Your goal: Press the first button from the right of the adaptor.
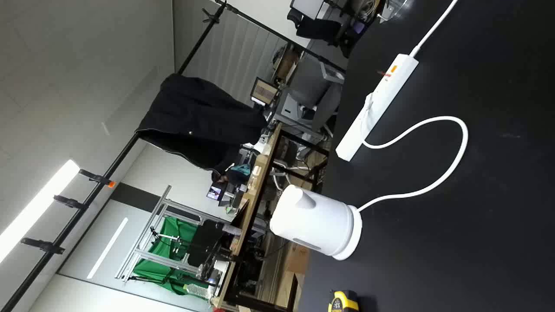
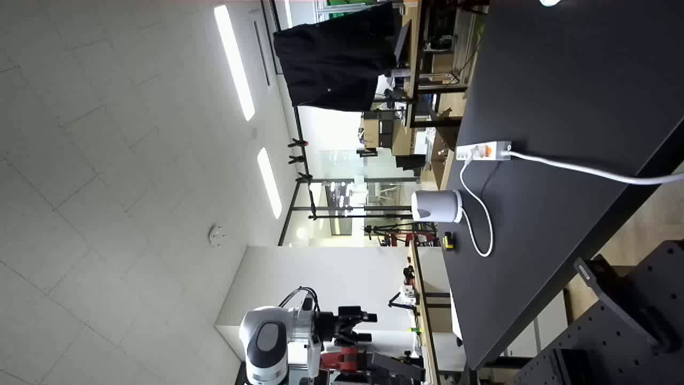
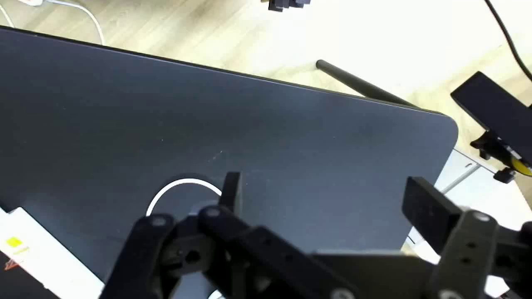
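Observation:
The adaptor is a long white power strip on the black table, seen in both exterior views (image 1: 381, 104) (image 2: 481, 152) and at the lower left of the wrist view (image 3: 52, 259). An orange switch (image 1: 393, 68) sits near the end where its cord leaves; it looks yellow in the wrist view (image 3: 13, 241). Small reddish marks lie beside it. A white plug (image 1: 368, 103) is in the strip. My gripper (image 2: 368, 327) is high and well away from the strip. In the wrist view my gripper (image 3: 323, 195) is open, with nothing between its fingers.
A white kettle (image 1: 318, 222) (image 2: 435, 206) stands on the black table (image 1: 455, 242), joined to the strip by a looping white cable (image 1: 465, 134). A yellow and black tape measure (image 1: 343, 302) (image 2: 448, 240) lies beyond the kettle. A black perforated stand (image 2: 630, 321) is beside the table edge.

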Tool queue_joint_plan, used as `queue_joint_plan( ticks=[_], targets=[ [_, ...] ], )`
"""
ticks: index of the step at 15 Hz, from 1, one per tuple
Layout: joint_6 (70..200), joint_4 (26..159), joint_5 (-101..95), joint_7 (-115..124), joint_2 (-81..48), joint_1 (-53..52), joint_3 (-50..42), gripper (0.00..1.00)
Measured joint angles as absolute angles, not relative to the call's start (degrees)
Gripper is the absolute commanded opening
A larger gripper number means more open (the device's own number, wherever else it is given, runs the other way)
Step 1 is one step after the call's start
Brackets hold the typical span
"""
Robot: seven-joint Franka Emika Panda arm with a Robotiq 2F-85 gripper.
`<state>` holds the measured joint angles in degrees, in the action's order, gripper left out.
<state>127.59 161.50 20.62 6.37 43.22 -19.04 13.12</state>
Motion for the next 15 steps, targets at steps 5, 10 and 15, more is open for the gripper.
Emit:
queue_joint_plan(
  ticks=[5, 10, 15],
  targets=[
    [127.5, 161.5, 20.6, 6.4, 42.7, -19.0, 13.1, 1.0],
    [127.5, 161.5, 20.6, 6.4, 42.7, -19.0, 13.1, 1.0],
    [127.5, 161.5, 20.6, 6.4, 42.6, -19.0, 13.1, 1.0]
  ],
)
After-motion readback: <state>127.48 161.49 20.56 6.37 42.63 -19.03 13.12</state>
